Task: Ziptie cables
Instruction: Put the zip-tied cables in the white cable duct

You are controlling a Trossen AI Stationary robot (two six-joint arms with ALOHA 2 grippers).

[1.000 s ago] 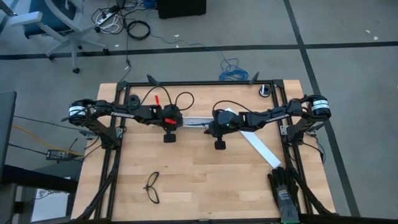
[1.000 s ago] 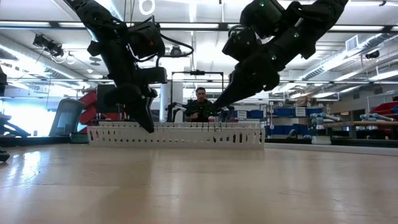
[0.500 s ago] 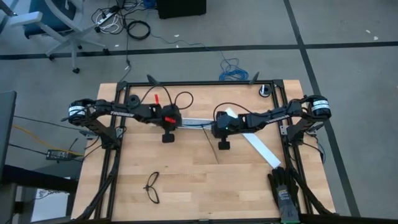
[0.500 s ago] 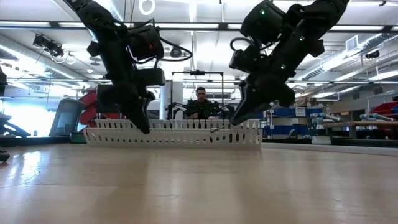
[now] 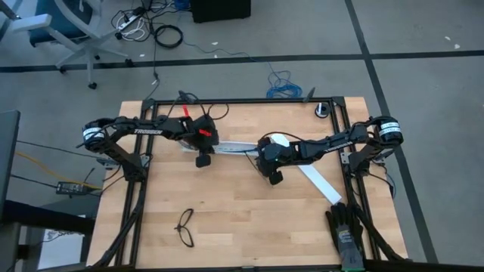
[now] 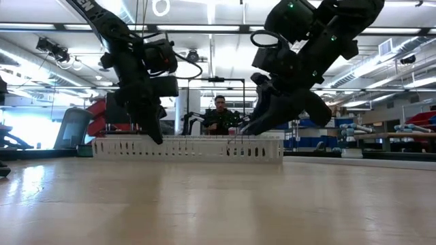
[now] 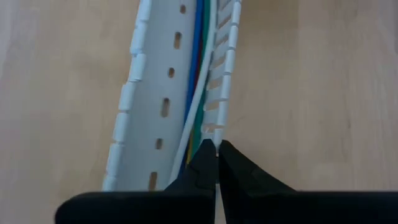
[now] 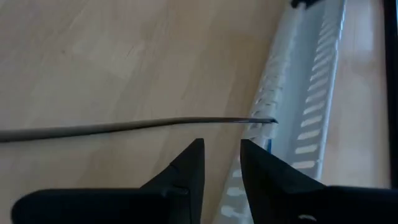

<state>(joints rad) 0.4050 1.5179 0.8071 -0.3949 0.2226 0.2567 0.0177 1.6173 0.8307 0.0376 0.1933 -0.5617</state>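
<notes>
The cables (image 7: 198,74), blue, white, green and orange wires, lie lengthwise inside a white slotted duct (image 7: 163,93) that rests flat on the wooden table (image 5: 227,211). My left gripper (image 7: 216,152) is shut over the duct's left half (image 5: 221,144). The ziptie (image 8: 137,126), a thin dark strip, lies across the wood just beyond my right gripper (image 8: 222,152). Its tip reaches the duct's slotted wall (image 8: 264,121). My right gripper is open, pointing down near the duct's right end (image 5: 259,156), with nothing between its fingers. My left gripper's shut fingertips meet one tooth (image 7: 216,134) of the duct's slotted side wall about a third of the way along the duct and seem to pinch it. The fingers come steeply from above and lie along the duct. The duct lies on the table.
A wide flat white strip (image 5: 318,181) lies slanting toward the near right corner. Black thin-framed glasses (image 5: 185,227) lie near the front left, dark gloves (image 5: 344,230) at the front right. A person (image 6: 219,116) sits beyond the far edge.
My left gripper has turned a little but barely moved. My right gripper has rolled about its own axis and stayed almost in place.
</notes>
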